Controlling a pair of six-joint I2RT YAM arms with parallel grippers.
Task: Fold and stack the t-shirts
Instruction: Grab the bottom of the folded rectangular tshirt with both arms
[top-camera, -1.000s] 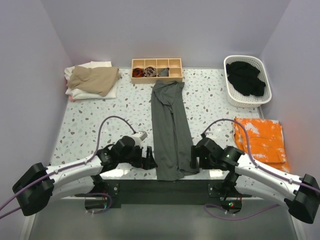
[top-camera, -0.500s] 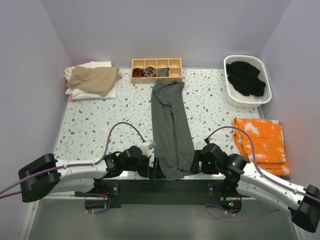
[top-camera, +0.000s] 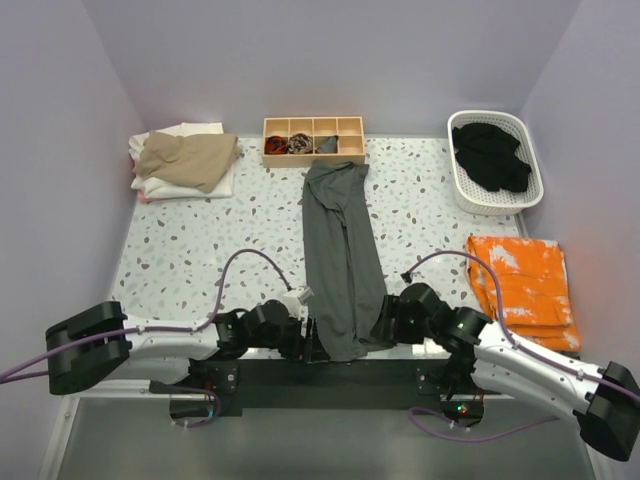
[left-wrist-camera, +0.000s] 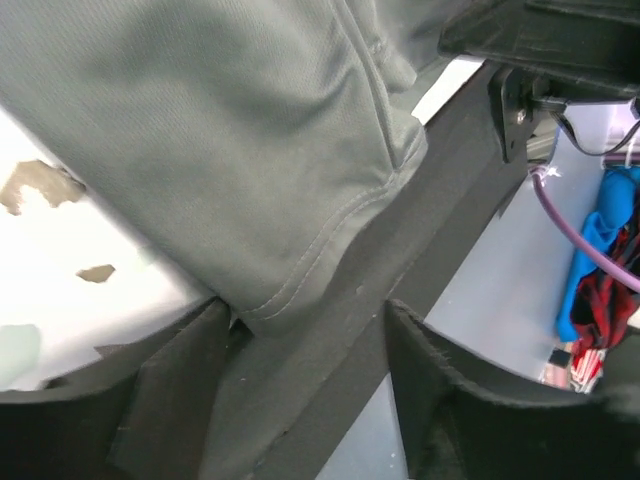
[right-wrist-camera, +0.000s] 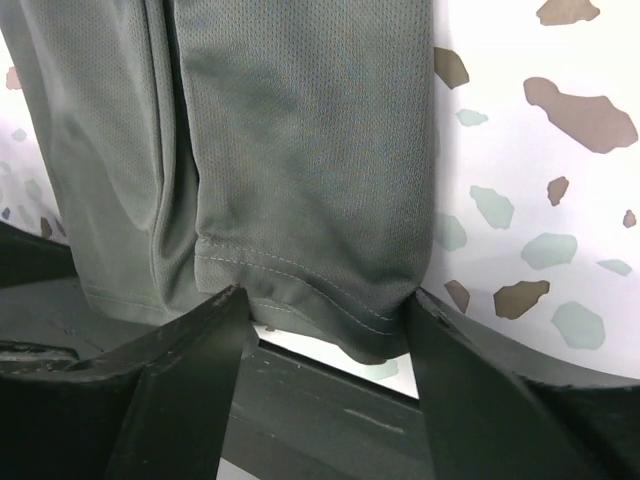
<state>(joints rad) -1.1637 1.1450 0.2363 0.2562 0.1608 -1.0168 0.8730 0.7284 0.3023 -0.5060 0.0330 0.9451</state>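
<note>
two robot arms, each made of smooth white tube sections joined by bulky matte black joint housings. the left arm (top-camera: 150, 335) and the right arm (top-camera: 530, 358) each have a large black block at the outer end. a thin purple cable (top-camera: 245, 262) arcs off the left arm and a second purple cable (top-camera: 452, 262) off the right arm. the left gripper (left-wrist-camera: 300, 340) and right gripper (right-wrist-camera: 325, 330) have black wedge-shaped fingers (left-wrist-camera: 450, 400) with a dull, slightly fuzzy surface.
</note>
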